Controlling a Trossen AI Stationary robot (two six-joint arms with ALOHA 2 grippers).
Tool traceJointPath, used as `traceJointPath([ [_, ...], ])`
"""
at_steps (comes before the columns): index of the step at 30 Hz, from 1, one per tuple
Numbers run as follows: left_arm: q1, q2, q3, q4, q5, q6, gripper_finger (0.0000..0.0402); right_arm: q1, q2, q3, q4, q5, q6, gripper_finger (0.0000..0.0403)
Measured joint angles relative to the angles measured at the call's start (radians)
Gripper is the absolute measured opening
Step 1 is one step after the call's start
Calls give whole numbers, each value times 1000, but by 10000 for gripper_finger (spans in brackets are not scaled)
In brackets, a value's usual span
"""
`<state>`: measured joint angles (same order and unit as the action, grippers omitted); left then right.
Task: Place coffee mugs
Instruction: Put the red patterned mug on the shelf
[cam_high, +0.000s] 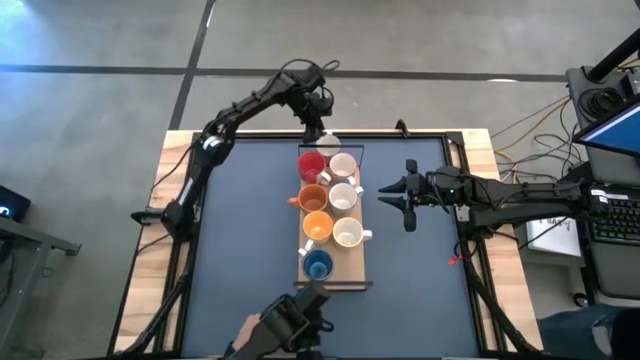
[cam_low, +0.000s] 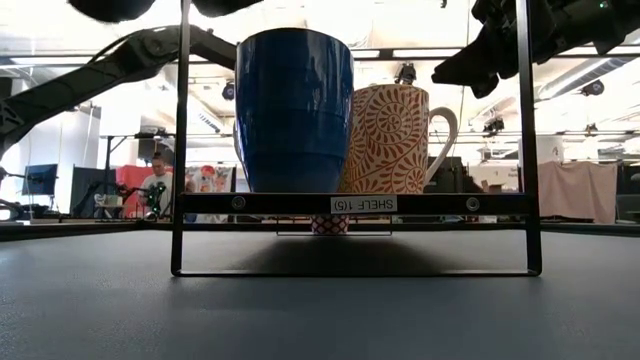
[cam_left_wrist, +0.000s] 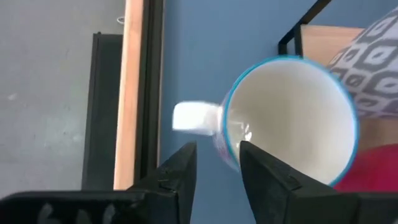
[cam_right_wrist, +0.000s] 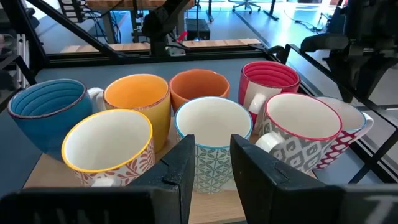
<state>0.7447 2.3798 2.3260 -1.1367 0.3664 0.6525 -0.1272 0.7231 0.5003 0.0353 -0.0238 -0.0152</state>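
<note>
Hovering just past the far end of the wooden shelf (cam_high: 333, 268), the left gripper (cam_high: 318, 128) has its jaws a little apart, straddling the rim of a white mug with a blue-edged lip (cam_left_wrist: 289, 118). In the left wrist view 1 finger (cam_left_wrist: 177, 171) sits outside the wall near the handle and the other (cam_left_wrist: 267, 174) just inside; whether they press the wall yet I cannot tell.

7 other mugs stand in 2 rows on the shelf: a red mug (cam_high: 311, 164) and 2 orange ones (cam_high: 314, 198) down 1 side with the blue mug (cam_high: 318, 264) at the near end, and white and cream mugs (cam_high: 346, 233) alongside. The blue-lipped mug sits just past the far edge, beside the red mug and a grey-patterned one (cam_left_wrist: 367, 68).

The right gripper (cam_high: 408, 193) waits beside the shelf, fingers apart, holding nothing.

The step looks like seating this last mug. To do it well, the left arm should keep the mug level, set its base fully on the board inside the black frame (cam_high: 350, 148), part its fingers, and lift straight up so neither finger drags the rim or nudges the neighbours.
</note>
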Motion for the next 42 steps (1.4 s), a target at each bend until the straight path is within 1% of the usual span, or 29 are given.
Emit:
traceJointPath([
  [5,5,3,-7,-14,18,19,95,-1,0,0,1,15,-3,93],
  [9,4,5,-12,-18,40,24,94,-2,0,0,1,28,1,93],
  [15,4,5,-14,-16,43,19,94,-3,0,0,0,28,16,93],
  [23,1,5,-69,2,46,8,87,-3,0,0,0,28,16,93],
  [27,1,5,-69,20,40,8,68,-3,0,0,0,31,15,93],
  [32,1,5,-69,25,27,6,12,-3,0,0,0,45,15,93],
  [39,1,5,-69,35,26,-37,5,-3,0,0,0,50,16,93],
  [42,3,5,-47,37,17,-40,4,-3,0,0,0,50,20,93],
])
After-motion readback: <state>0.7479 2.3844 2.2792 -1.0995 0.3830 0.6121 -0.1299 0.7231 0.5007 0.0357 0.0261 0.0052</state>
